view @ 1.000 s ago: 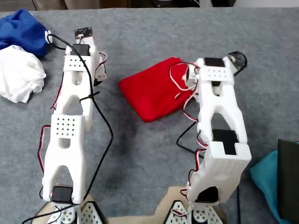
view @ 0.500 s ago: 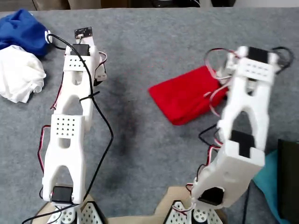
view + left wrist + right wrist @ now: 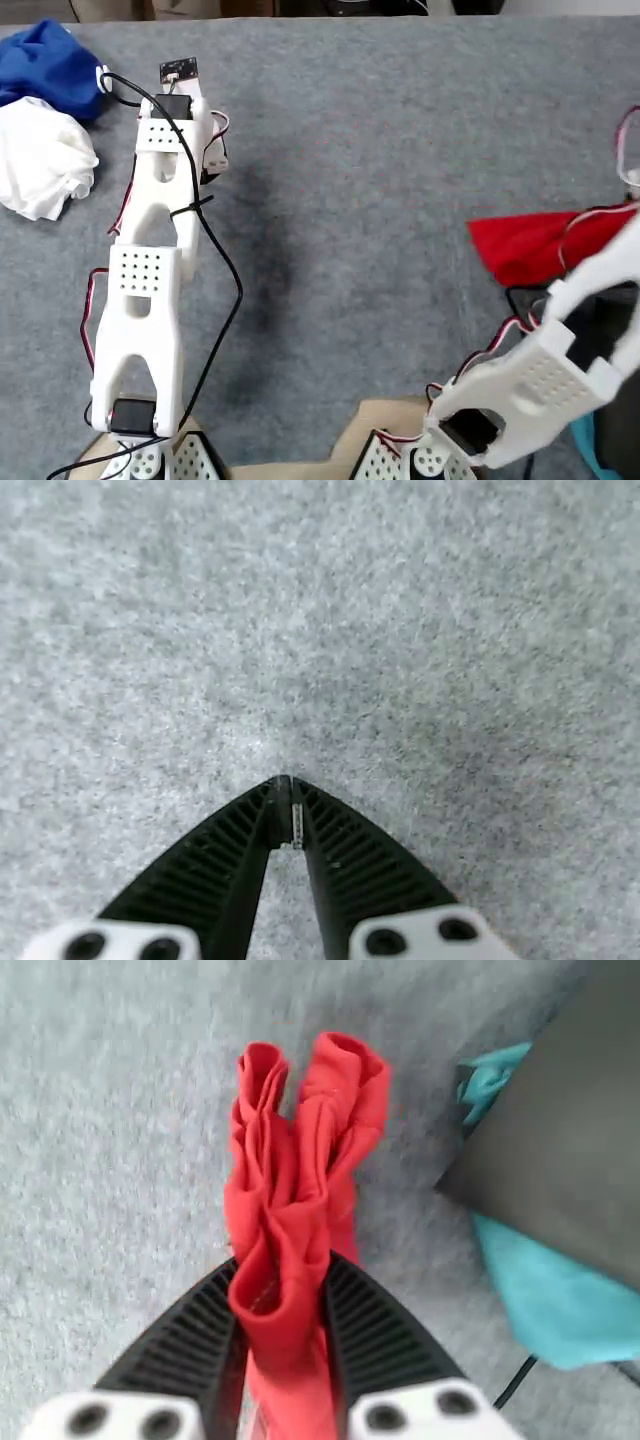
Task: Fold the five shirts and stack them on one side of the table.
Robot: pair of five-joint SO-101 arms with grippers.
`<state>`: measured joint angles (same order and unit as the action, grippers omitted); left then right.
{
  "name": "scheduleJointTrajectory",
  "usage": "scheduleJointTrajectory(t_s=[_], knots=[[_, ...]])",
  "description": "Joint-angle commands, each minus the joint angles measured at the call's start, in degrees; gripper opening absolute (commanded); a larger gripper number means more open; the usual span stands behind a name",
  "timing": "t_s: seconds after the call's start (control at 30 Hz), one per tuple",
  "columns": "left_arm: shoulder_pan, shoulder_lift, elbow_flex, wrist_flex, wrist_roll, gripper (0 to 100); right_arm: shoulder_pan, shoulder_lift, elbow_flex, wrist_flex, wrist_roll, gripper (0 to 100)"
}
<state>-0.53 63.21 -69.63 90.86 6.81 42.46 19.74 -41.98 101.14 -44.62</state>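
Right arm's jaws pinch the bunched red fabric shirt (image 3: 290, 1180) at the grey felt bench's (image 3: 400, 150) right edge, near a dark flat box (image 3: 560, 1140). Left arm's jaws pressed together over the bench.

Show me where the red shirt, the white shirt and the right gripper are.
red shirt (image 3: 300, 1160), right wrist view, on the bunched folds beyond the fingertips.
white shirt (image 3: 42, 160), high view, on the middle of the crumpled heap.
right gripper (image 3: 282, 1265), right wrist view, between its fingertips, which clamp the cloth.
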Motion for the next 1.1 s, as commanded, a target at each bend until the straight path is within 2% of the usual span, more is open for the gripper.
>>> scheduleJointTrajectory(t_s=[0.0,0.17,0.27,0.63,1.07], knots=[[0.5,-0.7,-0.1,-0.7,-0.4,2,2.1,-5.1,-4.4,0.9,2.4,0.5],[0.4,-0.7,-0.1,-1.1,-0.4,2,-0.9,-8.7,-7.0,0.6,6.6,0.5],[0.4,-0.7,-0.1,-0.9,-0.4,2,0.0,-9.1,-7.1,0.6,8.7,0.5],[0.7,-0.7,-0.1,-0.8,-0.4,2,12.0,-9.1,-7.3,0.5,19.3,0.5],[0.8,-0.7,-0.1,-0.9,-0.4,2,27.4,-9.2,-6.9,0.7,26.2,0.5]])
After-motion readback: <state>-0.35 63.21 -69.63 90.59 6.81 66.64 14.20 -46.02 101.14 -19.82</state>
